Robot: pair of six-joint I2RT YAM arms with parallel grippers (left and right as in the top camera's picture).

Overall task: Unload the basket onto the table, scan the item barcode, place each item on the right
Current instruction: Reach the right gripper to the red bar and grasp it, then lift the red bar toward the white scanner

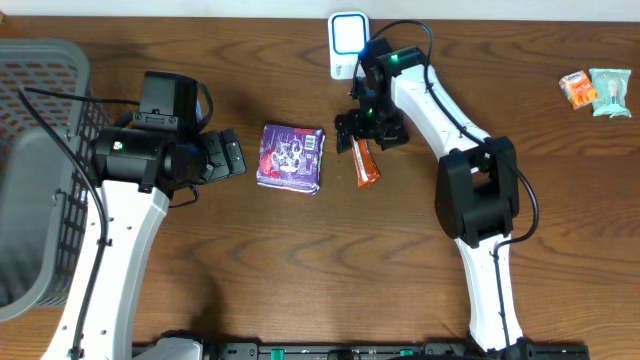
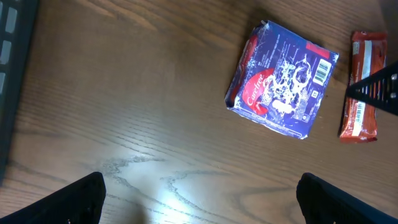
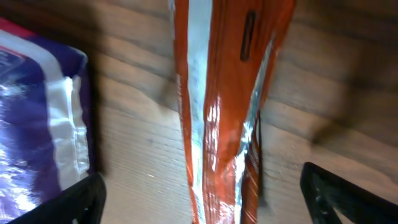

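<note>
While the left gripper (image 1: 228, 155) and the right gripper (image 1: 368, 132) are both spread wide, the long orange foil-wrapped bar (image 1: 367, 165) is seen flat just beside the square purple packet (image 1: 291, 157), beneath the right gripper

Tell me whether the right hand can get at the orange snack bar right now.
Probably yes. The right hand hangs open directly over the orange bar, with nothing covering it. The purple packet lies beside the bar, apart from it, so it shouldn't block.
</note>
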